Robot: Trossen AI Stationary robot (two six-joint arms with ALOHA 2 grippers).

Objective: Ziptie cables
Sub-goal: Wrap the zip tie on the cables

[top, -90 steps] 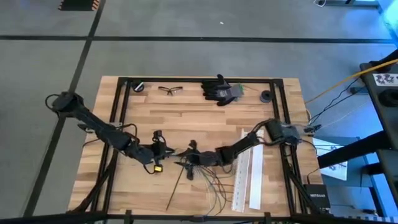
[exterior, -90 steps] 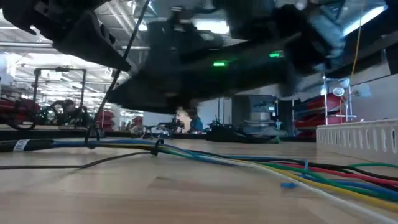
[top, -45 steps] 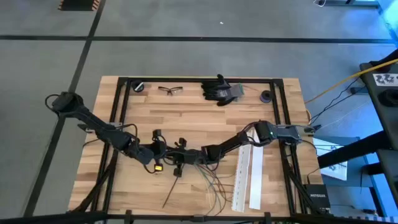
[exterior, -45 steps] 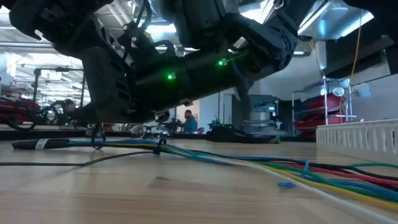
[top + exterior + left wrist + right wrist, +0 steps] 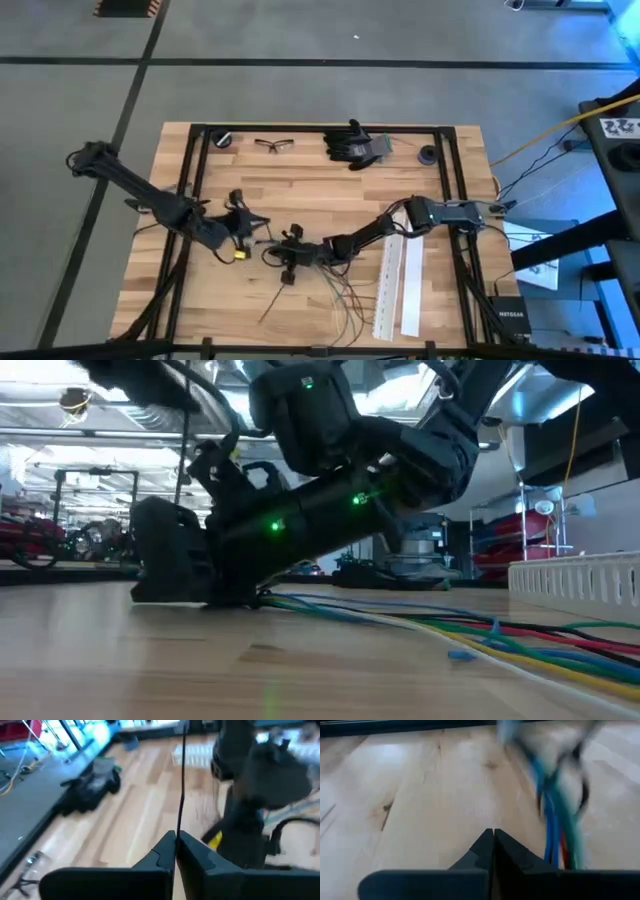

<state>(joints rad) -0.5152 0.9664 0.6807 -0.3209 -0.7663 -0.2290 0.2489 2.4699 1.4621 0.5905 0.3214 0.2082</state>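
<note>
Fingers of the left gripper (image 5: 176, 851) pinch a thin black ziptie (image 5: 183, 780); right gripper (image 5: 290, 262), closed empty at centre frame, should steady the cables (image 5: 345, 292) while tightening.

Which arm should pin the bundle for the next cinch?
Probably right. In the high view the right gripper sits low at the cables, fingers shut. The left gripper is farther off and shut on a thin black strand.
</note>
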